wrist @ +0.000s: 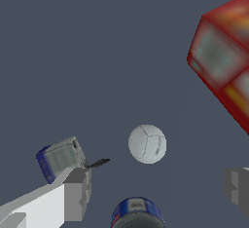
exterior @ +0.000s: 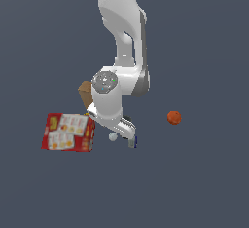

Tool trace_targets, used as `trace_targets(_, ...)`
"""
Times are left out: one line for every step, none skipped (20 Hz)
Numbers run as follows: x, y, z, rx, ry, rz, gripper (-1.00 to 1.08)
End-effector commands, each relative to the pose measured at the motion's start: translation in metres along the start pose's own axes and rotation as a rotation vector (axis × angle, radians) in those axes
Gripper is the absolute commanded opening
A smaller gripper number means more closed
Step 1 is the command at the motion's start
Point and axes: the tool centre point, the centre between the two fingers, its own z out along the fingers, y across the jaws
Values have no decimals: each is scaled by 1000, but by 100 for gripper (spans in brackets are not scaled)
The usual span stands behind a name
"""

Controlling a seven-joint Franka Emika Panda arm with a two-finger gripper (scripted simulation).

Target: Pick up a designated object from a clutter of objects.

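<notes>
1 white ball (wrist: 147, 143) ahead of wide-open gripper (wrist: 158, 189) fingers, unheld, 1 orange ball (exterior: 174, 117), 2 boxes, 1 grey-blue block (wrist: 59, 158)

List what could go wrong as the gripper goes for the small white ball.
1. The white ball is round and lies ahead of the open gripper, not yet between its fingers; a finger touching it first could roll it away.
2. The grey-blue block sits right beside one finger, which may knock it.
3. The blue-labelled can crowds the approach.
</notes>
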Motion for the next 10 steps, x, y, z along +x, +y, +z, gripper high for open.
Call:
trace_targets(1,3,13,0,1,30,100)
trace_targets(1,4,17,-1,1,38,100)
trace_targets(1,4,20,-1,1,45,100)
trace_targets(1,5,22,-1,1,50,100)
trace_targets(1,5,24,-2,1,54,100)
trace_targets(1,6,25,-2,1,56,100)
trace_targets(1,6,25,-2,1,57,100)
trace_targets(0,6,24,-2,0,53,100)
trace_targets(0,6,24,-2,0,53,100)
trace_targets(0,6,25,-2,0,53,100)
